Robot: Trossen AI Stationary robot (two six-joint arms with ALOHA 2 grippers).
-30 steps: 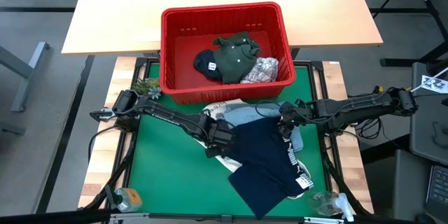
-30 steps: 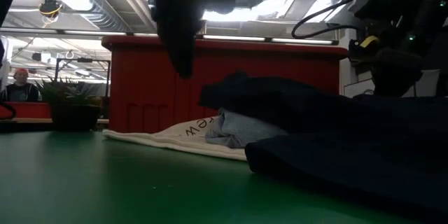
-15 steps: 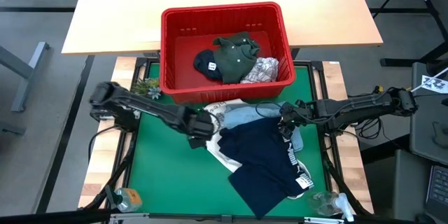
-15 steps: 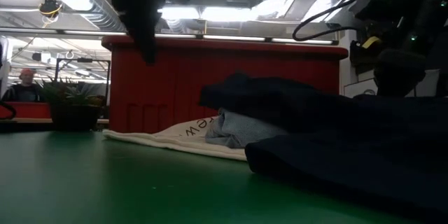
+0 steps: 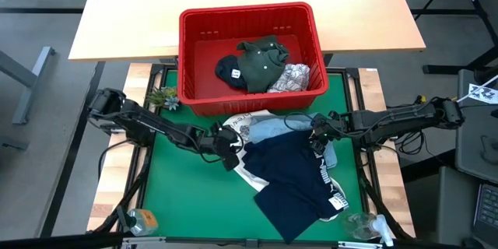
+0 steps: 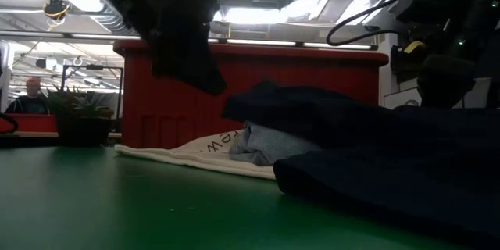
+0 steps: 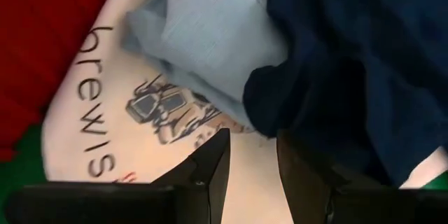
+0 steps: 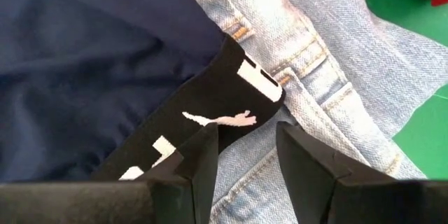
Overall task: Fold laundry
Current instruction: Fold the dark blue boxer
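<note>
From above, the navy garment (image 5: 299,180) lies spread on the green surface (image 5: 179,194), partly over the light denim (image 5: 268,128) and a white printed bag (image 5: 241,124). More clothes wait in the red basket (image 5: 249,54). The left end effector (image 5: 228,142) sits at the navy edge, likely to take a corner.

Low down, a person (image 6: 33,94) sits far off under ceiling lights.

The left wrist view shows its fingers (image 7: 210,168) a little apart, holding nothing, over the bag.

The right end effector (image 8: 245,157) has a small gap too, empty, over the black waistband (image 8: 210,122).
</note>
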